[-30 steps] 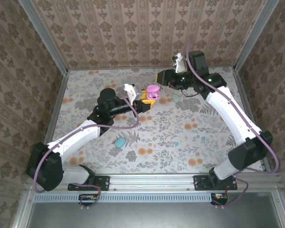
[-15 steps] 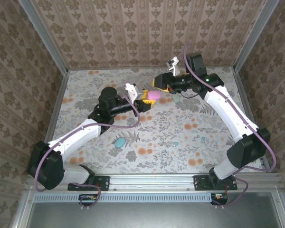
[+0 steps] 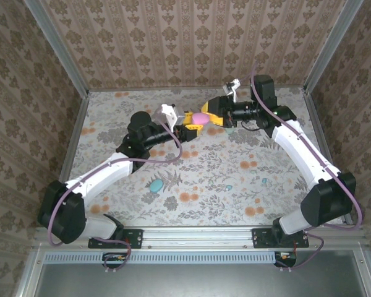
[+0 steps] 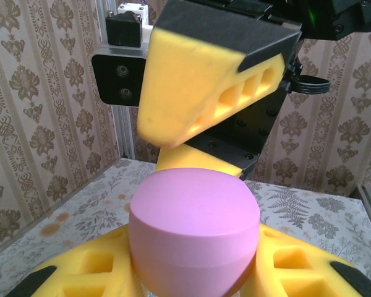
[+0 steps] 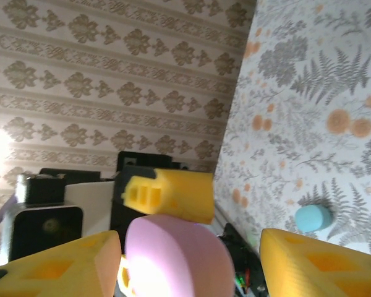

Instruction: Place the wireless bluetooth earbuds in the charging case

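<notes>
One case (image 4: 195, 216) (pink) in left tool (image 3: 191, 127)

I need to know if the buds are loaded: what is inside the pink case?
That cannot be seen: the pink case looks shut, its lid covering the inside. The left end effector grips it.

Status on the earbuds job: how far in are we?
Done: the pink charging case is off the table, clamped in the left gripper. In hand: the right gripper is open, straddling the case's top; the lid looks shut. Left: the actual insertion. One small blue earbud and a second earbud lie on the table, apart from the case.
</notes>
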{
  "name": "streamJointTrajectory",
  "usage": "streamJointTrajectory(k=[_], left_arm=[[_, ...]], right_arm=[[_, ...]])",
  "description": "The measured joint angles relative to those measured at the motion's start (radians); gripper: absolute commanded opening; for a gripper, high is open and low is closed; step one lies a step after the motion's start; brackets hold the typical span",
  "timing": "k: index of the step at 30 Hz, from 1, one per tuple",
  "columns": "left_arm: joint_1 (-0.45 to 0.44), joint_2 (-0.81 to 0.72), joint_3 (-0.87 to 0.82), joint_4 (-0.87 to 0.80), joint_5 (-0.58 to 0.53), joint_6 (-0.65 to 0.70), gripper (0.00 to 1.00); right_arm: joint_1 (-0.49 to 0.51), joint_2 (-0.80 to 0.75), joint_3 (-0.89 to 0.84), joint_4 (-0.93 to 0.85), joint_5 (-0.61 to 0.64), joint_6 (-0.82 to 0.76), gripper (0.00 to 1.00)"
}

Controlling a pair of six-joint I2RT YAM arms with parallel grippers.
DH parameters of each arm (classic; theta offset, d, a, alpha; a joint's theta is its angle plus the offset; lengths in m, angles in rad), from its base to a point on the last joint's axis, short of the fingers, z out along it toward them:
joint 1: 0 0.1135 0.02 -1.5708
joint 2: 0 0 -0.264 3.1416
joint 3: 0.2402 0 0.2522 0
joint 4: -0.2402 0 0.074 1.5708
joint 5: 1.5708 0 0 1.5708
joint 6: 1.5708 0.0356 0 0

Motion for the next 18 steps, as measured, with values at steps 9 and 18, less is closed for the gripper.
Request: streamJointTrajectory(k=[9, 18], left_arm=[[0.000, 0.010, 0.015, 0.023, 0.006, -0.026, 0.35], [0.000, 0.032, 0.021, 0.026, 0.014, -0.034, 0.35]], right_arm=[[0.000, 0.016, -0.035, 0.082, -0.099, 0.085, 0.57], [0.000, 0.018, -0.069, 0.142, -0.142, 0.139, 0.48]])
